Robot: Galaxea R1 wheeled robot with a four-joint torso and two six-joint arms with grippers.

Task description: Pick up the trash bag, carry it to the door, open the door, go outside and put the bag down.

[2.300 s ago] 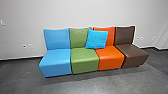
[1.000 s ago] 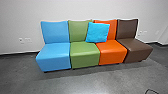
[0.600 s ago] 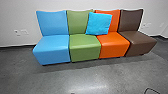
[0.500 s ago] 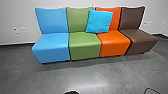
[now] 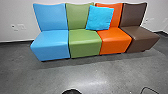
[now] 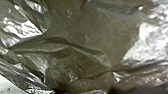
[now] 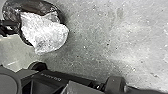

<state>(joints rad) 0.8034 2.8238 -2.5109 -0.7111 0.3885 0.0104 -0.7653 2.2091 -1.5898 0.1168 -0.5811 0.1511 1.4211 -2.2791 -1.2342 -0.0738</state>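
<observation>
Dark, glossy, wrinkled plastic of the trash bag [image 6: 82, 32] is very close to the camera in the left wrist view, with bright reflections on its folds. In the right wrist view, a dark rounded object [image 7: 40, 7] bears a crumpled whitish piece [image 7: 43, 33]; I cannot tell whether this is the bag.
Blue [image 5: 50, 40], green [image 5: 85, 43], orange [image 5: 115, 40] and brown [image 5: 140, 37] chairs stand joined along the wall, with a bright blue pillow [image 5: 100, 18] on them. A dark rounded shape [image 5: 71, 91] and a thin black loop [image 5: 150, 88] show at the near edge of the grey floor [image 5: 87, 72].
The head camera has moved: the chairs appear higher and larger, and more floor shows in front. The dark rounded shape and the thin black loop have come into its view at the bottom.
</observation>
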